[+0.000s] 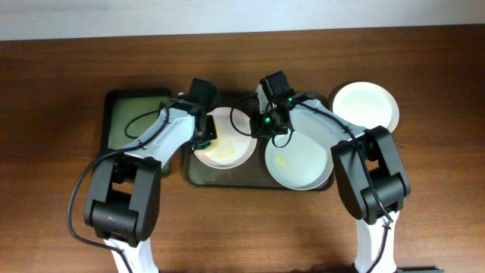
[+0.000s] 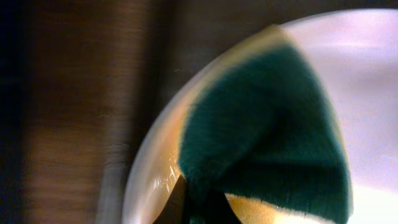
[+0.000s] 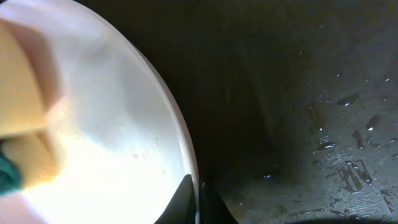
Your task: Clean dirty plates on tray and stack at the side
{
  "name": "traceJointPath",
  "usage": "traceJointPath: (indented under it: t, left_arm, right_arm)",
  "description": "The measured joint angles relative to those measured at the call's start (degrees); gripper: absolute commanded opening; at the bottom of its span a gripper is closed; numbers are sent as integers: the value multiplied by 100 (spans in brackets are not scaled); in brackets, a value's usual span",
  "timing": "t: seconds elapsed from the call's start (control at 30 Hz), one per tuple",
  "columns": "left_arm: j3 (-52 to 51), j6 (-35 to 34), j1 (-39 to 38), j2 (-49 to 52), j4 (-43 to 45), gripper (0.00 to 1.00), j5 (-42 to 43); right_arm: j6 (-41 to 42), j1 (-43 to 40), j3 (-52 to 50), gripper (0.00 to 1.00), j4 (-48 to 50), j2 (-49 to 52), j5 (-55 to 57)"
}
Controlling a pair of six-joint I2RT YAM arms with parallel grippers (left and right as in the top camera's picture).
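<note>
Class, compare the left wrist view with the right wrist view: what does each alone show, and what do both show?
Only left wrist: the left claw gripping the sponge, its green face filling the view. Only right wrist: water droplets on the dark tray, and the right claw pinching the rim of the plate. Both: that white plate with the sponge on it.
</note>
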Motion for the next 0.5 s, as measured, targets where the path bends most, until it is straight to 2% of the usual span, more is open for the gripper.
traceJointPath:
  t: [0.13,0.27,0.4,0.5]
  left_arm:
    - [-59,2,118,-297,-114,0,-407]
    - [-83,2,420,-1294,-195,0,-787]
    - [-83,2,660,-1978,-260,0,-330]
    - [-83,2,1241,-2039,-326,0,103]
  right_arm:
    - [-35,74,17,4,48,0,-111]
    - [-308,-31,282,4,-92,-4,188]
    - [-640,-28,446,4,-350,-328,828]
    - [-1060,92,614,4,-544,-793,1816]
